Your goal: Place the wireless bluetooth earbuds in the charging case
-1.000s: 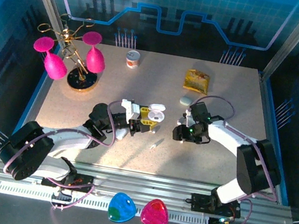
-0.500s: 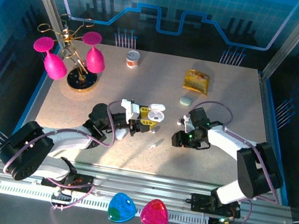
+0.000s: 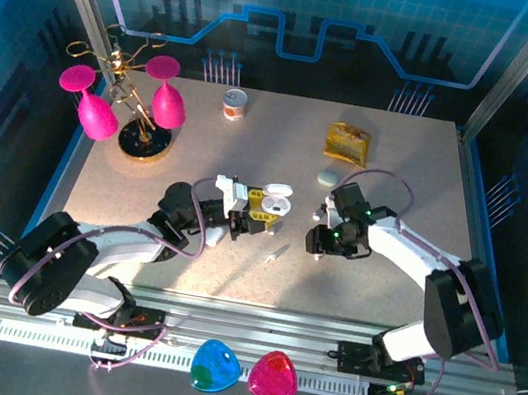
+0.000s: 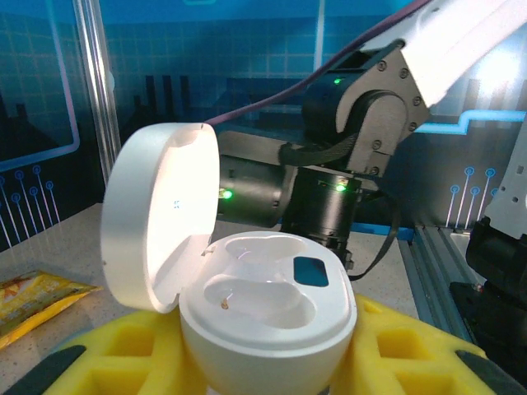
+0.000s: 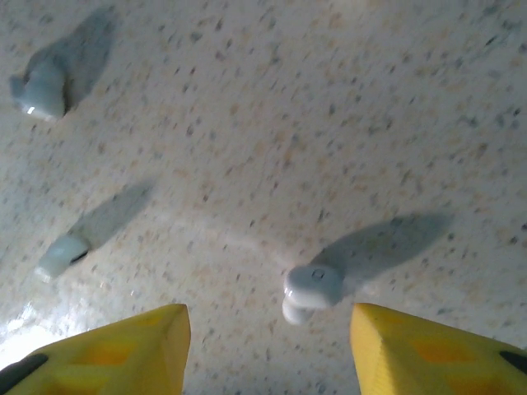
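— Starting from the top view, where is the charging case (image 3: pixel 276 203) found?

— It is held at the middle of the table (image 3: pixel 399 180), lid up, pinched in the left gripper (image 3: pixel 259 213). The right gripper (image 3: pixel 315 239) is seen at its three o'clock. A stray earbud (image 3: pixel 278 254) lies at its five o'clock, touched by nothing.

— What is shown at the left wrist?

— The charging case (image 4: pixel 268 317) is clamped between the yellow pads (image 4: pixel 107 366), its lid (image 4: pixel 156 214) tipped back toward ten o'clock. Both wells (image 4: pixel 255 296) are seen empty.

— And at the right wrist?

— The right gripper (image 5: pixel 265 321) is spread. The middle earbud (image 5: pixel 311 288) lies on the table between the fingertips (image 5: pixel 387 346), nearer the three o'clock one and untouched. A second earbud (image 5: pixel 62 257) lies at nine o'clock.

— How is it expected to handle?

— It is judged light, stiff and slick, easily flicked away. A gentle pinch across the rounded head is advised, so that the stem is left free for the well.
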